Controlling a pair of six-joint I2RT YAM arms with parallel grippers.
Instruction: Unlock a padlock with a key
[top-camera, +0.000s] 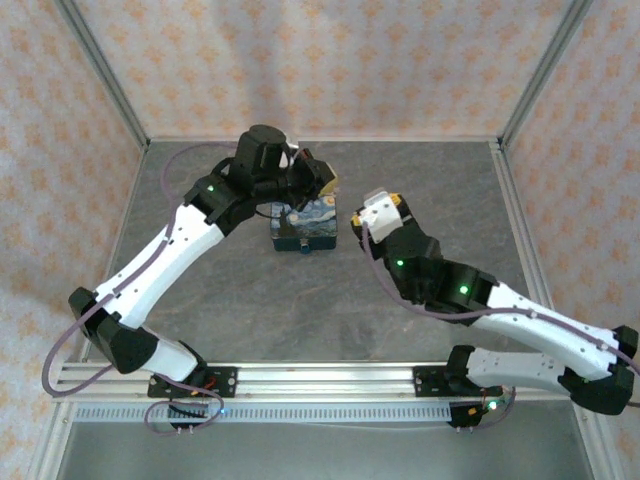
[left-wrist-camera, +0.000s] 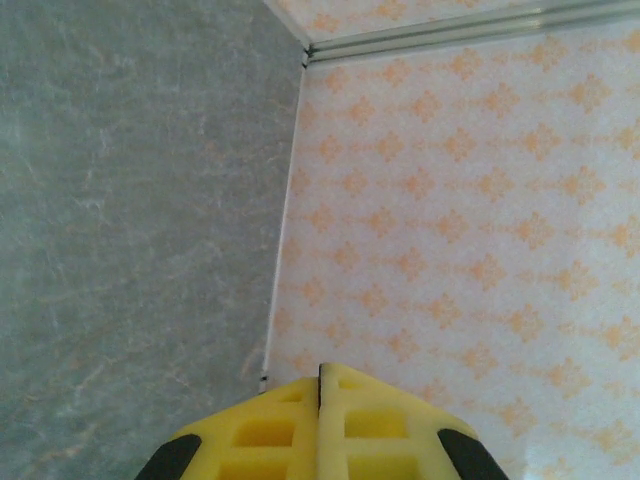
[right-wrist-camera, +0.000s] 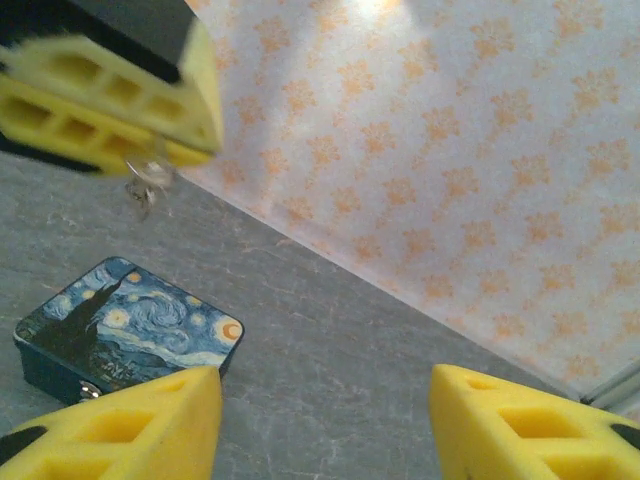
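We see the dark-blue rectangular tin box printed with yellow swirls (top-camera: 305, 225) lying on the grey stone-patterned bench (top-camera: 250, 310), just toward 11 o'clock from the bench's middle. At the box's 6 o'clock edge in the top view sits a tiny dark metal padlock with a silvery-bluish glint (top-camera: 300, 246). From the right wrist we find it again as a small bright speck on the box's near edge (right-wrist-camera: 90, 393).

The left tool (top-camera: 326, 186) hangs above the box's 12 o'clock side. Its yellow fingers are pressed fully together, with no gap between them in its own wrist view (left-wrist-camera: 320, 390). From the right wrist camera we see that same tool (right-wrist-camera: 185, 130) at 10 o'clock. A tiny thin metal key on a silvery wire loop (right-wrist-camera: 146, 185) dangles from its tip, pinched there, well above the box (right-wrist-camera: 130, 335). The piece is blurred, so we cannot make out its shape any further.

The right tool (top-camera: 375, 212) stands at 3 o'clock from the box, near it but apart. Its fingers are spread wide (right-wrist-camera: 325, 400) and hold nothing.
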